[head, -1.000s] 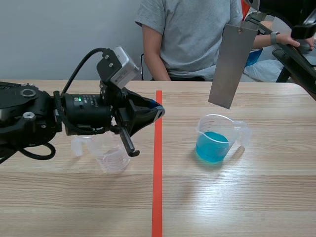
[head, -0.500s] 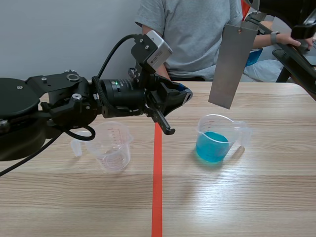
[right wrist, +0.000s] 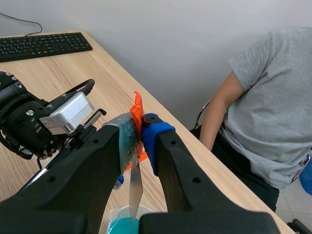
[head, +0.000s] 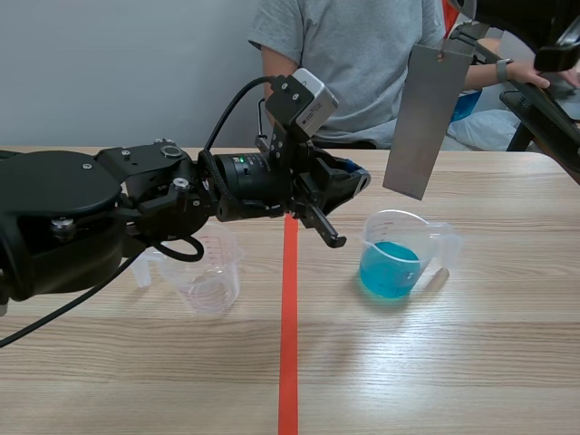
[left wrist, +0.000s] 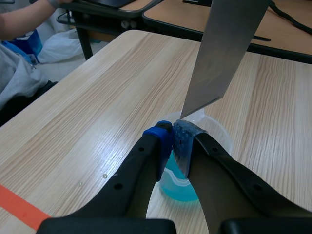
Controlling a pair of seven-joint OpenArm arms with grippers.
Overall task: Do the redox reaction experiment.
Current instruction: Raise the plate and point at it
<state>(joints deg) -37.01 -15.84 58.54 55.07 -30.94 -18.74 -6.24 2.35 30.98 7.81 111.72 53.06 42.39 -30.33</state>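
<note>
The right pincer, clamped on the metal strip hanging above the beaker of blue liquid on the right half of the counter, should lower it straight in, with the closed, empty left pincer held clear.

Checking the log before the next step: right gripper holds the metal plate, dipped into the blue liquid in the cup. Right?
Not quite. The right gripper does hold the metal plate, but the plate hangs above the cup of blue liquid, not dipped in it. The scene view shows the gap.
</note>
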